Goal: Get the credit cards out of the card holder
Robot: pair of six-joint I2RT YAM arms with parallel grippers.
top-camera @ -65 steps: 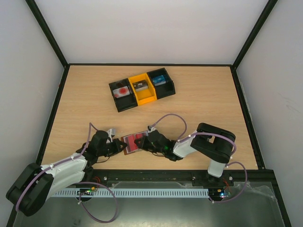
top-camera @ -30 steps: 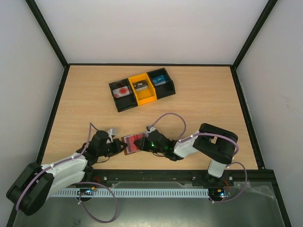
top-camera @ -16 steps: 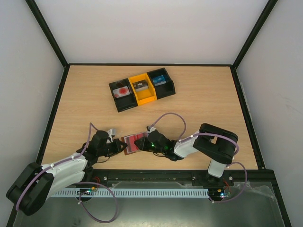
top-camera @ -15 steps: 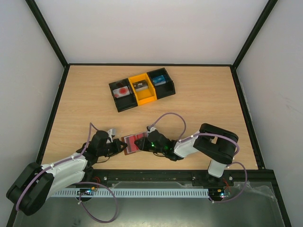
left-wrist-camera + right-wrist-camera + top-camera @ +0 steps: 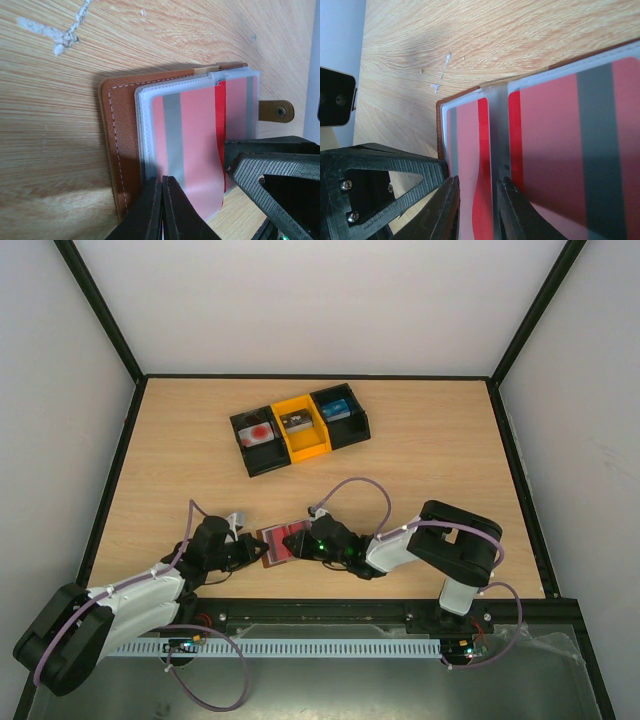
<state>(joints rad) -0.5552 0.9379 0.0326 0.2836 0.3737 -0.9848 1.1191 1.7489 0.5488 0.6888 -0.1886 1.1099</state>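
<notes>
Left gripper (image 5: 161,192) clamped on the card holder (image 5: 117,130) edge; right gripper (image 5: 477,187) narrow astride the red card (image 5: 482,150) — grip unclear — a pull could drag the clear sleeve (image 5: 499,125) along

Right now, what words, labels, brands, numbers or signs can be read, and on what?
No text is legible in any view.
Red-pink cards in the card holder: grey stripes only, no print.
Whitish card in the tray: red round mark, no letters legible.
Dark item in the yellow compartment: pale marks, too small to read.
</notes>
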